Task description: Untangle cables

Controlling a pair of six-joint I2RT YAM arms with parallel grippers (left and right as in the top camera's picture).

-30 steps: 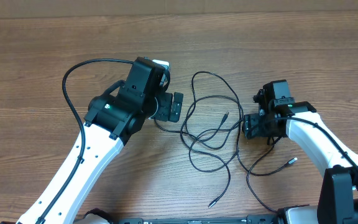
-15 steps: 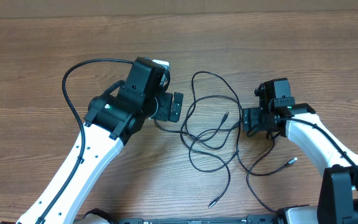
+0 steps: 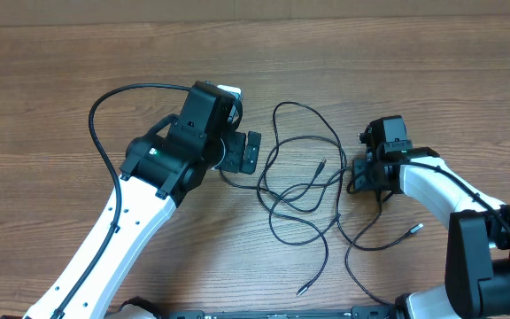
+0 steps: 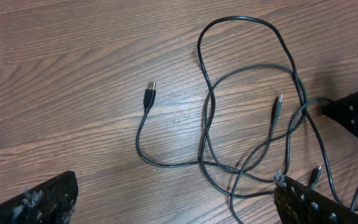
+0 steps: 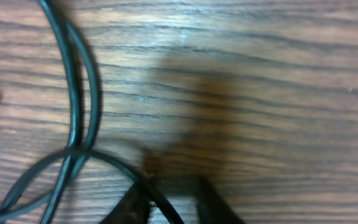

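Status: the cables (image 3: 304,182) are one loose bunch on the wooden table (image 3: 60,71), with strands crossing at a knot (image 3: 280,202), which I'll use as the reference. Big loops run out on the knot's far side and tails trail off on its near side, so the bunch's long axis goes far-to-near, not side to side. One small plug (image 3: 322,165) lies loose just right of the knot. The right gripper (image 3: 358,175) sits right of the knot at the bunch's edge, fingertips pointing back toward it. Its wrist view shows the jaws drawn close, with one strand running in between them roughly square to the jaw line. Can't tell if that strand is actually pinched or only straddled. The left gripper (image 4: 179,208) is left of the knot, just off the bunch, jaws spread wide, holding nothing. A USB plug (image 4: 149,96) and its tail lie between it and the knot. My read: the right arm is the nearer one and is on a strand, so the step in hand is taking that strand. The pull should go rightward, away from the knot and across the long axis. Risk: the whole bunch drags along unless the left pins the knot side.
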